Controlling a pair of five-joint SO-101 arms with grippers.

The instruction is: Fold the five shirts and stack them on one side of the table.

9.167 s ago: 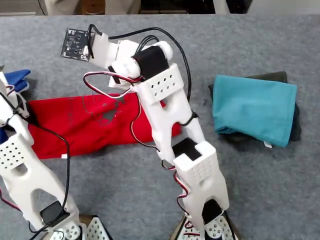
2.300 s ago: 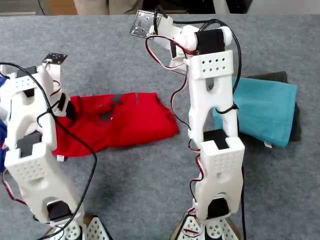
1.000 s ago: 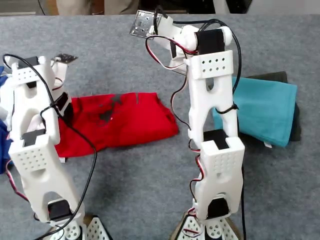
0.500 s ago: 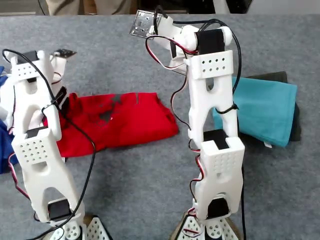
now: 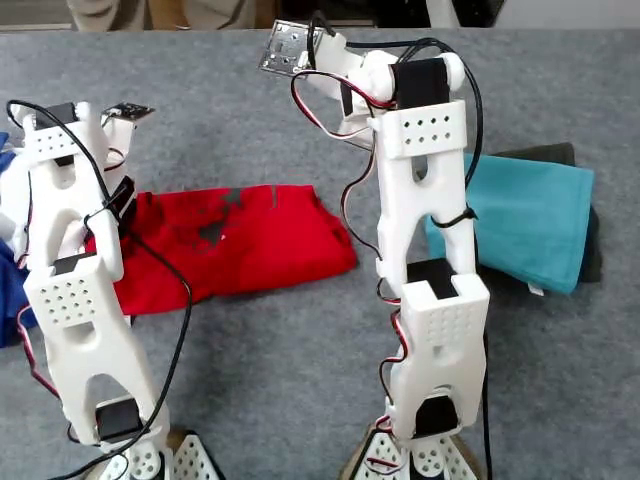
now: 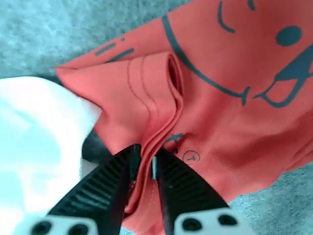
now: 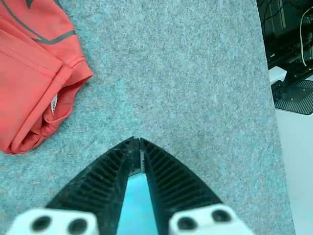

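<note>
While the left arm [image 5: 70, 280] stands at the left of the grey counter [image 5: 250, 400], its jaws are clamped on a bunched fold at the left end of the red shirt [image 5: 250, 250]. Seen from the wrist, the two black jaws pinch a ridge of red cloth [image 6: 220, 98] near a seam, with dark printed lines running across the fabric beyond. A white cloth [image 6: 39, 132] lies just beside that gripped end. The red shirt stretches rightward across the counter, partly folded, its right end stopping near the middle of the right arm [image 5: 420, 200].

That arm rises in the middle of the counter. Its jaws are together, tips meeting, over bare grey surface on the far side of the red shirt's [image 7: 29, 73] right end.

At the right, a teal shirt [image 5: 510, 215] lies folded on top of a dark shirt [image 5: 545, 153], whose edges show along its far and right sides. A blue shirt [image 5: 8, 290] sits at the left edge, behind the left arm.
</note>
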